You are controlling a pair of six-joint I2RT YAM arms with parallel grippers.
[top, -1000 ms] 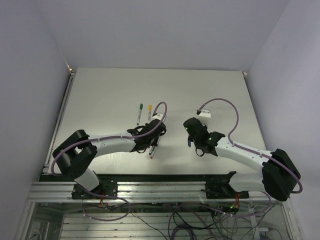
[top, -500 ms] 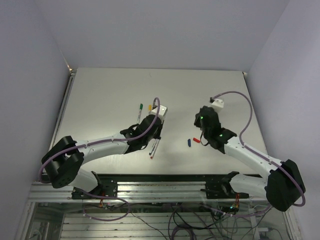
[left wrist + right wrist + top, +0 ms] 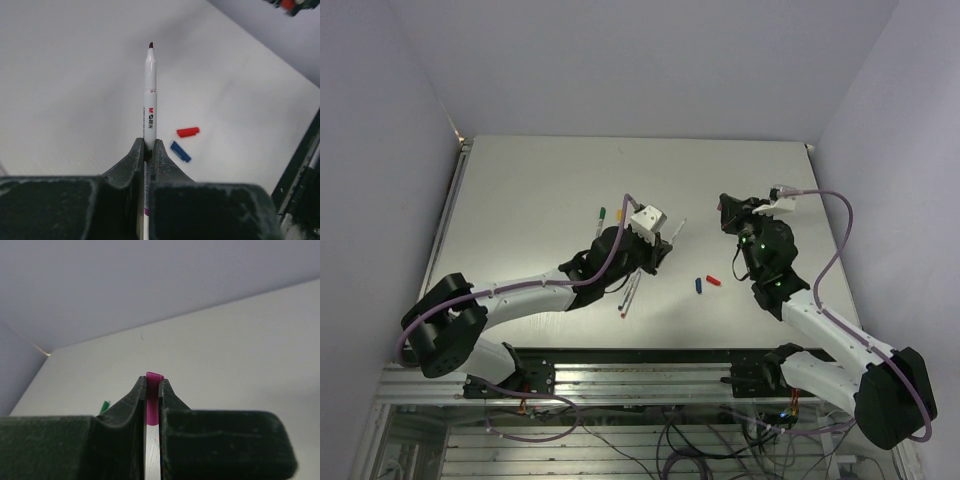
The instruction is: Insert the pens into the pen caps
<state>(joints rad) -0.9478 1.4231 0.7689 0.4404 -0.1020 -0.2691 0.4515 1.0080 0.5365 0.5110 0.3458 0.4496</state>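
My left gripper is shut on a grey-white pen whose dark purple tip points away from the jaws. From above, this pen juts out of the left gripper toward the right arm. The right gripper is shut on a purple pen cap, which peeks out between the fingertips. In the top view the right gripper hangs above the table, apart from the pen tip. A blue cap and a red cap lie between the arms, and in the left wrist view the red cap and blue cap show right of the pen.
A green-tipped pen lies at the back left of the left arm, with a yellow tip beside it. More pens lie under the left forearm, one with a red tip. A green end shows left of the right fingers.
The left gripper swung right and rose, with the pen now pointing toward the right arm. The right gripper lifted back and right with the purple cap, uncovering the red cap.
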